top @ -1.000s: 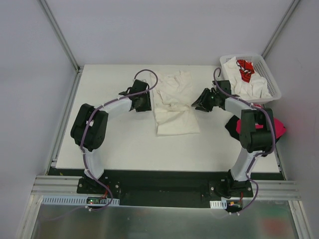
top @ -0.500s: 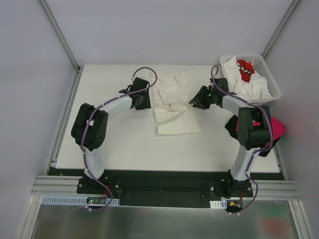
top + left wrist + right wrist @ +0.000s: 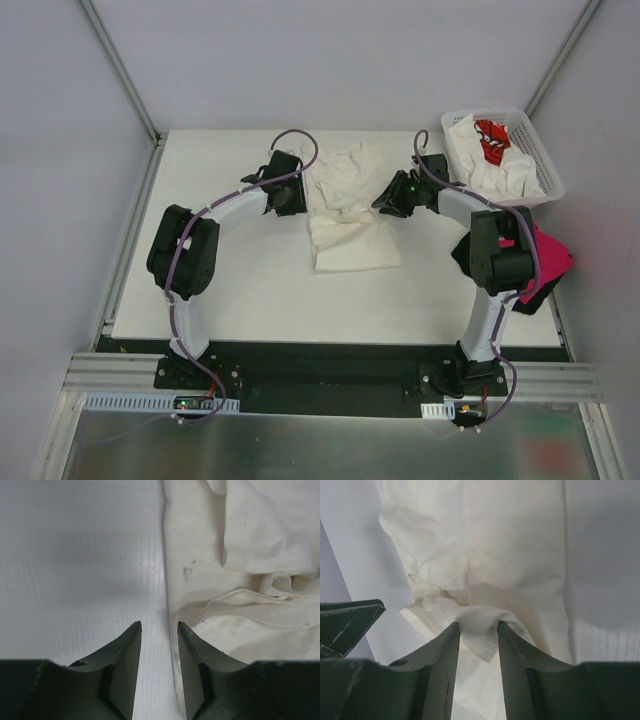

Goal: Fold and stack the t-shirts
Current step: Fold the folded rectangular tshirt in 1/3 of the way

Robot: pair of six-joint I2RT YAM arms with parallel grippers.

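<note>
Left end effector [image 3: 159,625]: fingers narrowly apart, holding nothing, over the bare table [image 3: 75,555] at the left edge of the cream t-shirt [image 3: 240,630]. Right end effector [image 3: 479,625]: equally narrow gap with a fold of that shirt between the fingers; a firm grip cannot be confirmed. The shirt lies mid-table, near half flat, far half rumpled. Assessment: folding incomplete and a stack begun. Further shirts [image 3: 490,165] remain in the basket [image 3: 540,150], and the pink and black shirts [image 3: 555,255] lie at the right edge.

Mid-table [image 3: 250,290]: one shirt [image 3: 350,240] laid flat, bunched at far end. L gripper [image 3: 290,197] just left of its edge, R gripper [image 3: 385,203] on its right, astride a fold. Basket [image 3: 546,160] far-right corner, shirts [image 3: 490,150] piled inside. More shirts [image 3: 555,255] at right edge.
</note>
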